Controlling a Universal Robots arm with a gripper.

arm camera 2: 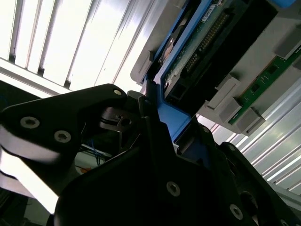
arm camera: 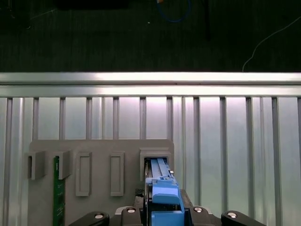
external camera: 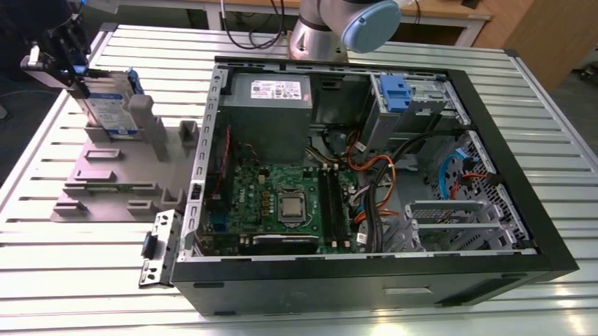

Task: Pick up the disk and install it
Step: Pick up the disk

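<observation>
Starting nearest, on the exterior view's left, the grey holder [external camera: 103,171] lies just beside the open case [external camera: 374,283], and the disk [external camera: 103,105] stands on edge in a slot at its far end, long axis upright by the look of it. Directly above hangs the gripper [external camera: 80,73], jaws pinched on the blue rail [arm camera: 164,197] along the disk's top edge, so the disk drops straight down from the fingertips. Farther off toward the exterior view's right, the drive cage [external camera: 411,98] in the case's far corner sits well apart from both.
</observation>
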